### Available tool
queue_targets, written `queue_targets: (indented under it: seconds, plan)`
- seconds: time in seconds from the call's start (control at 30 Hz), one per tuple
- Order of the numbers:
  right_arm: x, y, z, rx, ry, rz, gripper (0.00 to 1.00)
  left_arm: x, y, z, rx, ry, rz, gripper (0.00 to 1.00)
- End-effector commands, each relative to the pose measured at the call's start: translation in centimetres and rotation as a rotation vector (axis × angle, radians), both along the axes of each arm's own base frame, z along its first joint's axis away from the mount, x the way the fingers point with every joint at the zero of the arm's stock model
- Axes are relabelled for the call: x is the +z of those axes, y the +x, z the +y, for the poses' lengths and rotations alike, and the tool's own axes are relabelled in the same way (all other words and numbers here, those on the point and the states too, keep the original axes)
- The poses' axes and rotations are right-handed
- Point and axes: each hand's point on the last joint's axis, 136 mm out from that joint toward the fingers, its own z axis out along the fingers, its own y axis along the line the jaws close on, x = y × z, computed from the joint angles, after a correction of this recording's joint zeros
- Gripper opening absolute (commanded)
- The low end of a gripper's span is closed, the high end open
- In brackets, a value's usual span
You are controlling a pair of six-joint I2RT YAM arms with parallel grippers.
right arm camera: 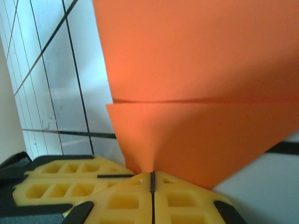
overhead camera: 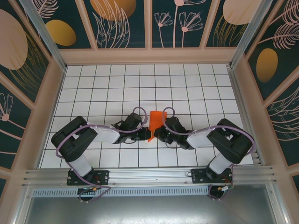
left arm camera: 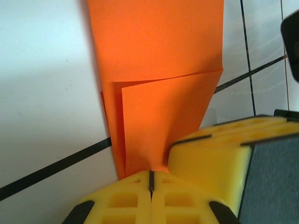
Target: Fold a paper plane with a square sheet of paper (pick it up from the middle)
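The orange paper (overhead camera: 155, 119), partly folded into layered flaps, lies on the tiled floor between the two arms at the middle of the table. My left gripper (overhead camera: 145, 134) is shut on its lower edge; in the left wrist view the paper (left arm camera: 159, 79) stretches from the closed yellow jaws of the left gripper (left arm camera: 151, 175), and the right gripper's yellow fingers (left arm camera: 210, 158) sit just beside them. My right gripper (overhead camera: 155, 132) is likewise shut on the paper (right arm camera: 196, 88), which fans out from the closed jaws of the right gripper (right arm camera: 153, 176).
White tiled floor (overhead camera: 117, 88) with black grid lines stretches behind and beside the arms. Beige walls (overhead camera: 49, 102) with patterned panels fence it in. A metal rail (overhead camera: 149, 175) runs along the near edge by the arm bases.
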Motion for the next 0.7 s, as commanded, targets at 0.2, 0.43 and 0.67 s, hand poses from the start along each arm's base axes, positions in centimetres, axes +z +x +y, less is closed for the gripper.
queue_targets:
  seconds: [0.2,0.43,0.67]
  plan:
    - [-0.2,2.7,-4.2,-0.096,-0.052,-0.012,0.11,-5.9,-2.5,5.7,0.04,0.279,0.102,0.01]
    - [0.1,4.4,-7.4,-0.153,-0.101,-0.03,0.12,-5.9,-2.6,5.8,0.041,0.282,0.1,0.01]
    - [4.7,5.0,-5.0,-0.063,0.012,-0.144,0.12,-5.5,-2.4,5.5,0.039,0.265,0.095,0.01]
